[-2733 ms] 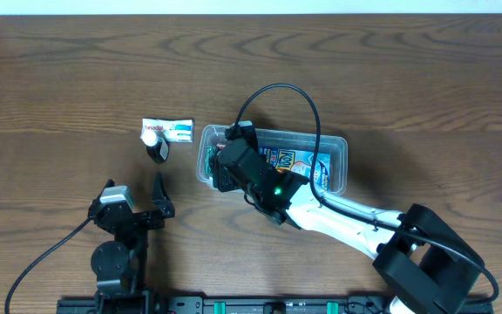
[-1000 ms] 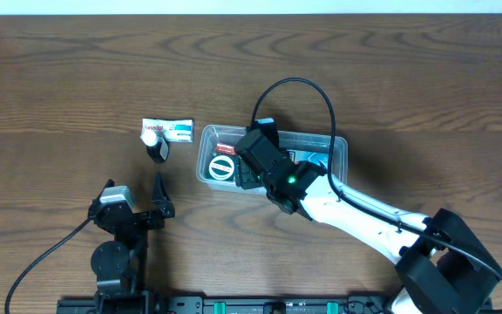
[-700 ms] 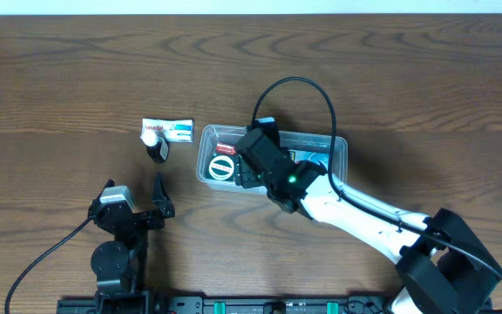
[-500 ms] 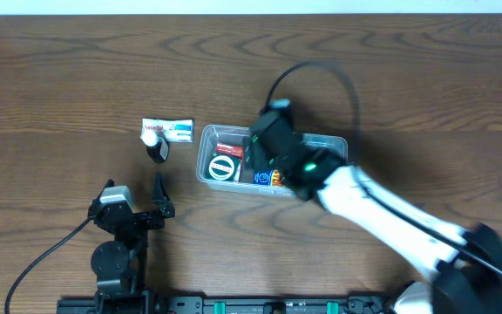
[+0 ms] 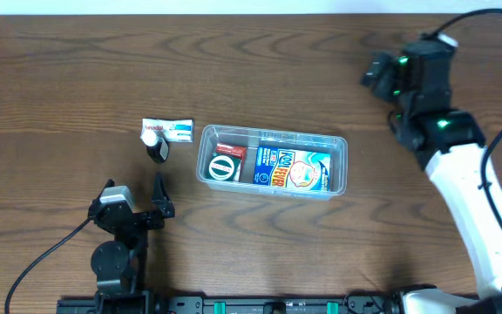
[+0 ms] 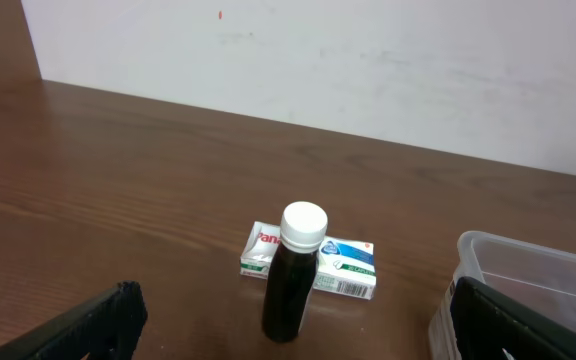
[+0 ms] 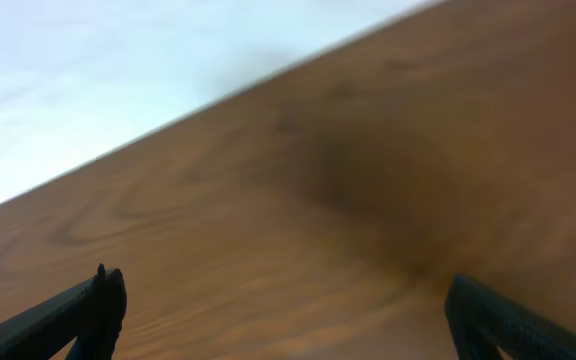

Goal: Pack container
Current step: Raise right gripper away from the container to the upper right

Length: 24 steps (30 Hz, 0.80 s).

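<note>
My right claw [image 7: 283, 285] hangs wide open and empty, well apart from the part-filled container [image 5: 273, 133]. My left claw [image 5: 162, 197] sits spread, holding nothing. The dark bottle [image 6: 290, 290] and small box [image 6: 346, 272] wait just ahead of it on the tabletop [image 5: 77, 78]. I'd fetch those next.

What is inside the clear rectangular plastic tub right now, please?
The clear rectangular plastic tub holds a blue printed carton, a round green-and-white disc and a small red packet beside it. Anything under the carton is covered.
</note>
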### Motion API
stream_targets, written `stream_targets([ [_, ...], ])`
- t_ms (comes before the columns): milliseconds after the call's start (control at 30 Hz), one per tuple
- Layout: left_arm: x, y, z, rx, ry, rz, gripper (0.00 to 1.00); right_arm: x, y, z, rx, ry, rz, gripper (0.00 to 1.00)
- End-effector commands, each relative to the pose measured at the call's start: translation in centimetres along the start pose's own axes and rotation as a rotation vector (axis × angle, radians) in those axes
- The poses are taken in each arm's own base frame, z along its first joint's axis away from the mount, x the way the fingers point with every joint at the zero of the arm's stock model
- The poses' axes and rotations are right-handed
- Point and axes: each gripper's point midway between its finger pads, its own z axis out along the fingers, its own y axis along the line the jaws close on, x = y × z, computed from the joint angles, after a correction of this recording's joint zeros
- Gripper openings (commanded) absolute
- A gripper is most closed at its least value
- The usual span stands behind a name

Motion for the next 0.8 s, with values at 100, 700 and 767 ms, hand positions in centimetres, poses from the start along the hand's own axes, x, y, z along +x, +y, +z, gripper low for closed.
stream_targets([
  [100,1.6,0.5,0.1,-0.023,0.050,0.002,0.98,0.1,-5.2,1.3,0.128,0.047,0.030,0.99],
  [700,-0.5,-1.6,-0.9,0.067,0.128,-0.064,0.98,1.2,-10.2,1.2,0.231,0.142,0.084,0.99],
  [767,-1.8,-1.8,-1.1,0.058,0.170,-0.066,0.98,1.2,-10.2,1.2,0.231,0.142,0.084,0.99],
])
